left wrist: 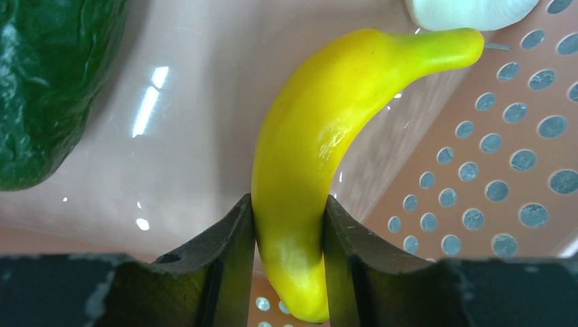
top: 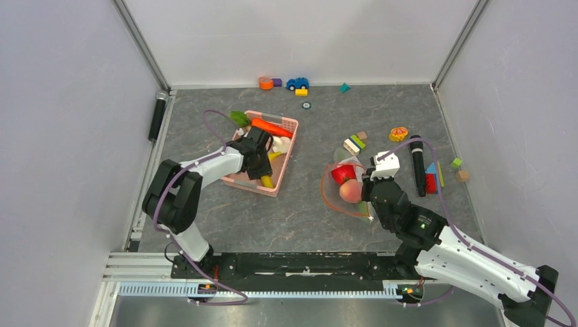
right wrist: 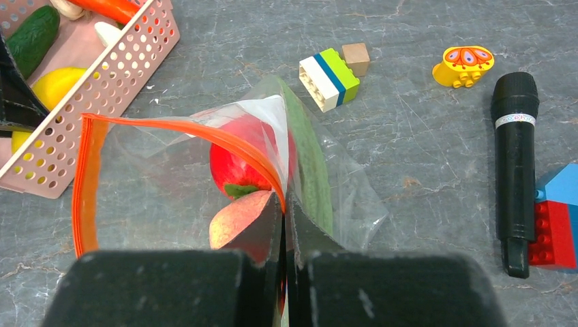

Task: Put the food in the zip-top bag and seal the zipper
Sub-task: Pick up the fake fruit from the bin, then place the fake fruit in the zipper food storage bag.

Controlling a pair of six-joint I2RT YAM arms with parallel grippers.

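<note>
While the pink basket (top: 289, 127) sits on the left of the table, the left gripper (left wrist: 286, 231) reaches down into it, its fingers pressed against both sides of the yellow banana (left wrist: 320, 150) near the lower end. A dark green cucumber (left wrist: 41, 88) lies beside it and an orange carrot (top: 271, 127) rests along the far rim. The banana looks like hard, smooth, light plastic, likely slippery, so the thick middle seems the safest hold. To the right, the clear zip-top bag (right wrist: 347, 197) lies on the table, already holding a red tomato (right wrist: 242, 160) and a pink peach. The right gripper (right wrist: 285, 204) is clamped tight on the orange-red zipper (right wrist: 85, 184), propping the floppy mouth open.
</note>
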